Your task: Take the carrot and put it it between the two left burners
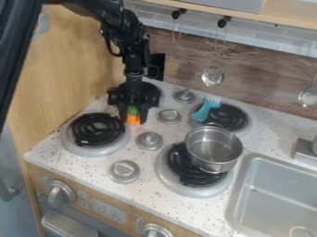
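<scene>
- Speckled white counter point(86, 164);
- black two-fingered claw point(132, 121) closed snugly on the orange, green-topped carrot point(133, 119);
- held between black front-left burner point(96, 130) and rear-left burner point(152, 95), likely for release

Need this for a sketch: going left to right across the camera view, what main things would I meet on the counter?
Leftmost burner → carrot in the tool → metal pot → sink.

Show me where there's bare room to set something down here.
The widest bare counter lies between the back right burner and sink; the front left burner bears nothing. It's crowded between the left burners, with tool and carrot, around the middle knobs, and beneath the pot.
</scene>
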Robot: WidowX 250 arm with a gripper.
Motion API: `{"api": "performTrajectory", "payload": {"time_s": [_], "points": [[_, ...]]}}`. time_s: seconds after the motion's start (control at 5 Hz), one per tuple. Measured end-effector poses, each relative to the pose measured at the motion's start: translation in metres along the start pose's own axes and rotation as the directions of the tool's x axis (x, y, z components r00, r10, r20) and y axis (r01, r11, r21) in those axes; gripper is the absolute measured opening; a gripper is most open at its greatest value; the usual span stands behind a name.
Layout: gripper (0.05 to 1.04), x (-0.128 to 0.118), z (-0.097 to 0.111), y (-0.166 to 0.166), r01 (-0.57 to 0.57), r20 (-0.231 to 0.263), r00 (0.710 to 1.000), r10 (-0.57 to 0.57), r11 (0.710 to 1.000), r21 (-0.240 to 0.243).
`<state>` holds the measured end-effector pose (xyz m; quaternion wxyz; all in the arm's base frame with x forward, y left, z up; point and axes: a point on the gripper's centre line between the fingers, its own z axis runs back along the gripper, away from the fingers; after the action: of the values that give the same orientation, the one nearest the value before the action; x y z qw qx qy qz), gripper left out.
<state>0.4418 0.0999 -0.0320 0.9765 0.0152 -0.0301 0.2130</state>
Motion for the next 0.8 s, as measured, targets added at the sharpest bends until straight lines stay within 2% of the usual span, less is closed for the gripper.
{"api": "performTrajectory", "payload": {"time_s": [0.2, 0.4, 0.6, 0.8], "points": [[0.577, -0.003, 0.0, -0.003, 0.004, -0.013, 1.0, -0.005, 1.0, -0.022], [0.884, -0.017, 0.006, -0.004, 0.024, -0.046, 0.999, -0.026, 0.999, -0.026], [1.018, -0.024, 0.048, 0.0, 0.067, 0.045, 0.997, -0.066, 0.997, -0.037], [1.007, -0.052, 0.067, 0.003, 0.192, 0.114, 0.975, -0.191, 0.981, -0.005]]}}
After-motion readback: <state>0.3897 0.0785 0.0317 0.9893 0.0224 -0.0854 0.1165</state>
